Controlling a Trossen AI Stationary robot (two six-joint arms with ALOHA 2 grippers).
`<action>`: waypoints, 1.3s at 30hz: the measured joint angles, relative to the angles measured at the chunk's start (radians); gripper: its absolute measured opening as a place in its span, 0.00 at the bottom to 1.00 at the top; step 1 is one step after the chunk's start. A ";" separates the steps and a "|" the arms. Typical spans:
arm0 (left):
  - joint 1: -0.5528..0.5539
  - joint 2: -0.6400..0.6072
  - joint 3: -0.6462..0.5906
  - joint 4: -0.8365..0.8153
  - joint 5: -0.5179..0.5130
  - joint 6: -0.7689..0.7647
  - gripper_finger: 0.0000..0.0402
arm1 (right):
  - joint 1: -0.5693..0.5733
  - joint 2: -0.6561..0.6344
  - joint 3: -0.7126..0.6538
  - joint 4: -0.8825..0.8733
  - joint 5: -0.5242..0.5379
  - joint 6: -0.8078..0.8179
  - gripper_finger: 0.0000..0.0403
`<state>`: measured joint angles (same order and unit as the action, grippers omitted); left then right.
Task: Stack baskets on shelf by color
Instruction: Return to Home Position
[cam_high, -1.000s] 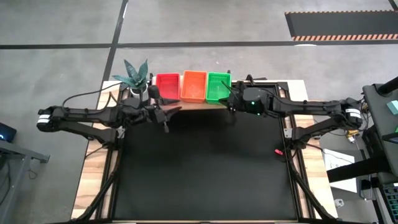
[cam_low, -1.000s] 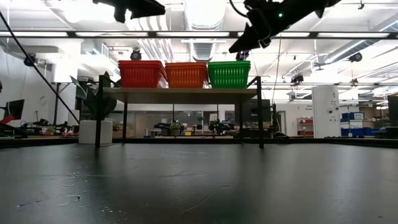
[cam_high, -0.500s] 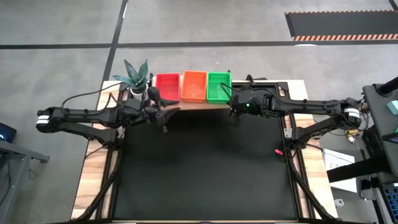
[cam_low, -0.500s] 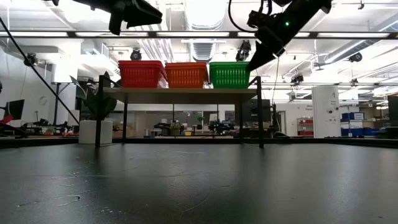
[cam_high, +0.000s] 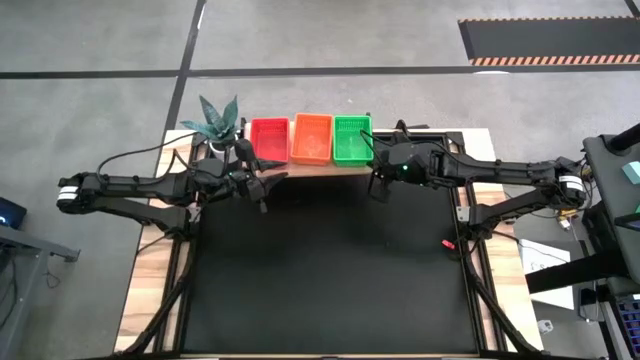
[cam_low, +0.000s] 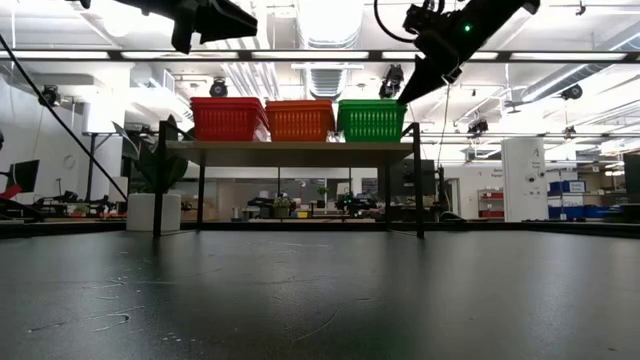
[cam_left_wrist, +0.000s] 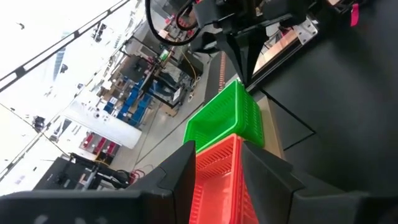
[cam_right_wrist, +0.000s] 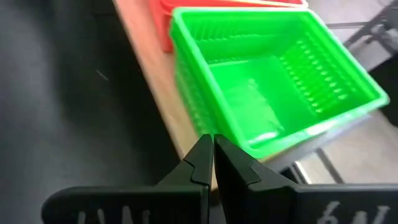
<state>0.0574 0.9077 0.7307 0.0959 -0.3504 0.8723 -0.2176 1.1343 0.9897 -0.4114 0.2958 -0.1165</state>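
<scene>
High view, looking down: three colours sit in a tidy row on the shelf at the far edge of the black desk. The red baskets are on the left arm's side, the orange baskets are in the middle, and the green baskets are on the right arm's side. Each colour touches its neighbour. A potted plant stands just beside the shelf's red end. A small red object lies on the desk, well apart from all of this, near the right edge.

Both arms reach in from the sides and hang above the desk just in front of the shelf. The left end effector is in front of the red baskets and the right end effector is in front of the green ones. Neither touches a basket.

From desk height the row stands level on the shelf board, and both arms are up above the basket tops.

The left wrist view shows the left end effector released: its two fingers stand apart with nothing between them. The green baskets lie beyond them, with the other arm farther off. The right wrist view shows the right end effector clenched, its fingertips pressed together on nothing. It points at the green baskets, over the shelf's front edge.
</scene>
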 joint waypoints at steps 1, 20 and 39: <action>0.000 0.000 0.000 0.000 0.000 0.000 0.28 | 0.003 0.000 0.000 0.007 -0.014 0.005 0.02; 0.002 0.234 0.177 -0.074 -0.027 -0.137 0.08 | 0.103 0.011 0.138 -0.176 -0.064 -0.029 0.02; 0.251 0.752 0.968 -1.057 0.004 -0.297 0.00 | 0.200 -0.022 -0.062 -0.101 -0.060 -0.080 0.02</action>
<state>0.3080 1.6593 1.6990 -0.9610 -0.3464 0.5757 -0.0174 1.1126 0.9280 -0.5129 0.2358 -0.1965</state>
